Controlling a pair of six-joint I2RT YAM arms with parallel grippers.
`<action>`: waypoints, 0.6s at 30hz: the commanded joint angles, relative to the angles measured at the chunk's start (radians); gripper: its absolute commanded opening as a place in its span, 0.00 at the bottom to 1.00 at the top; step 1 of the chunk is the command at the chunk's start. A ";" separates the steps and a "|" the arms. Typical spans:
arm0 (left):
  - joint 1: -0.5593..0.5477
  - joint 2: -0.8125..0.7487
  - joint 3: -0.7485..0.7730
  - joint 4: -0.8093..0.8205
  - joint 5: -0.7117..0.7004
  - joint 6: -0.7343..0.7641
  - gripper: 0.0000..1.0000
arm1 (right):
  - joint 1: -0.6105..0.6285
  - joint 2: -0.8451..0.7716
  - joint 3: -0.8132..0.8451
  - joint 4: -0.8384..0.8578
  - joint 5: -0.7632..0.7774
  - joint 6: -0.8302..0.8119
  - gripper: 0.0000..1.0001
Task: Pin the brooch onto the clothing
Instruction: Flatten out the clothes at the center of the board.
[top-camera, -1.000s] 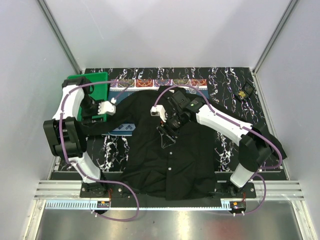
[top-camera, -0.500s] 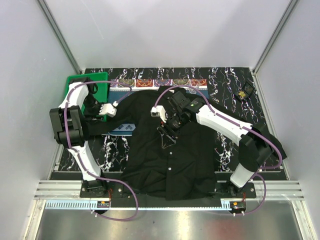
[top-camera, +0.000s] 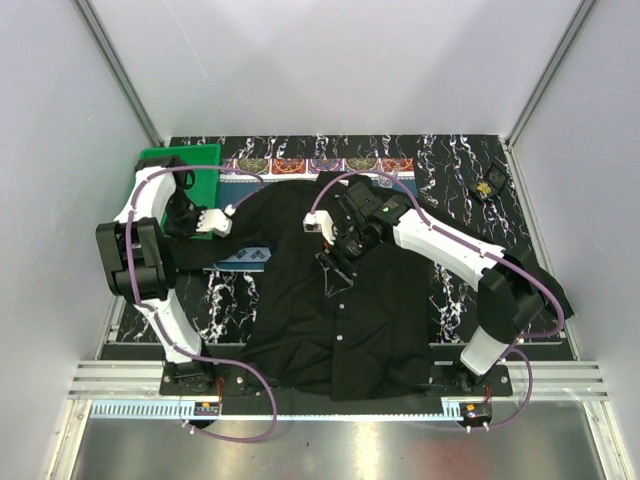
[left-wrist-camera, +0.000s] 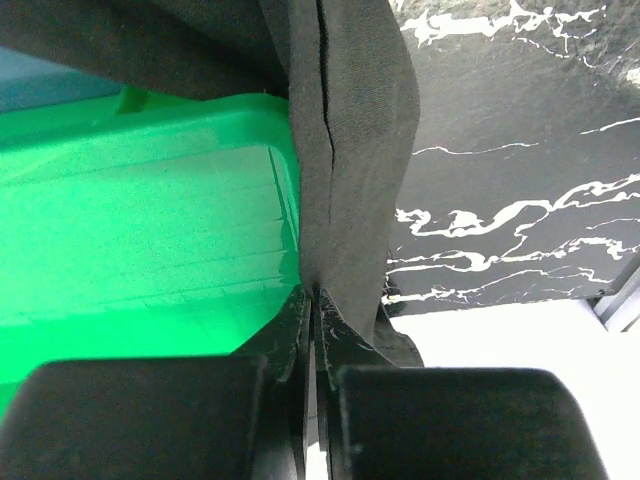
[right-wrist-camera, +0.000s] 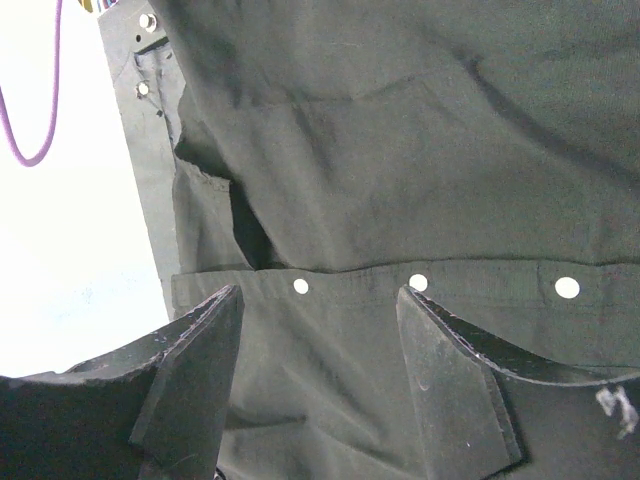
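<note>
The left gripper (left-wrist-camera: 312, 300), pinched shut on a sleeve of the black shirt (left-wrist-camera: 350, 150), should pull it taut while the right gripper (right-wrist-camera: 320, 295), wide open over the white buttons (right-wrist-camera: 418, 282), fetches the golden brooch (top-camera: 487, 187) lying well apart at the desk's (top-camera: 450, 160) far right.

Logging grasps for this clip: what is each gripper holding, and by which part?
Left gripper pinches a fold of the shirt near its sleeve; right gripper is open, holding nothing.
</note>
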 joint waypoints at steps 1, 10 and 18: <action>-0.007 -0.085 -0.003 -0.210 0.010 -0.117 0.00 | -0.008 -0.039 -0.003 -0.011 -0.003 -0.016 0.70; -0.051 -0.365 -0.400 -0.086 -0.016 -0.347 0.18 | -0.011 -0.047 -0.014 -0.011 0.005 -0.041 0.69; -0.056 -0.444 -0.510 -0.053 -0.010 -0.453 0.44 | -0.009 -0.051 0.000 -0.022 0.024 -0.052 0.70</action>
